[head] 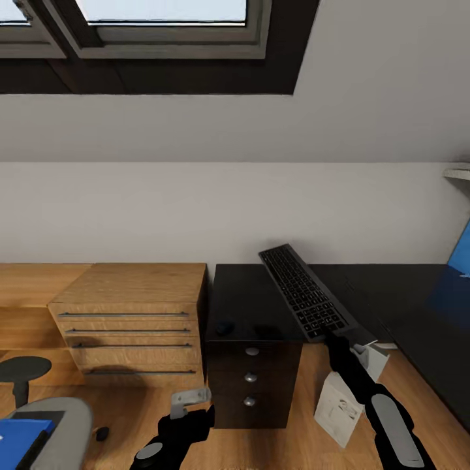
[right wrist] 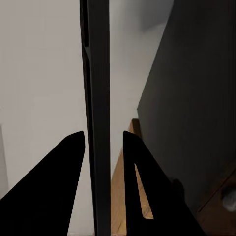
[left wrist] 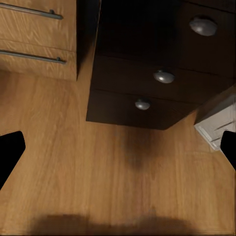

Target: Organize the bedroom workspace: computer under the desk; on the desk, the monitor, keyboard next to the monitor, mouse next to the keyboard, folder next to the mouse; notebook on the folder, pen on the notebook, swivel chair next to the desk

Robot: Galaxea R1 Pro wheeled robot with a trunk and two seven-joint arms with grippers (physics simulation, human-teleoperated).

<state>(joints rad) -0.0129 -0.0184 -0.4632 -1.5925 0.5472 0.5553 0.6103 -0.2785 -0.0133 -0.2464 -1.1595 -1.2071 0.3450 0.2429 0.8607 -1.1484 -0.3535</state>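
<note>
Above desk point(head: 261, 294) edge: right hand point(head: 336, 339) clamps keyboard point(head: 307, 294) end, tilted; left hand point(head: 189, 399) open, empty, over floor.

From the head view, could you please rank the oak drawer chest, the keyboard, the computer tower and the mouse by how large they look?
1. Oak drawer chest, clearly largest.
2. Keyboard, held up by the right gripper.
3. Computer tower, partly hidden behind the right arm, so its rank against the keyboard is unsure.
4. Mouse, smallest.
</note>
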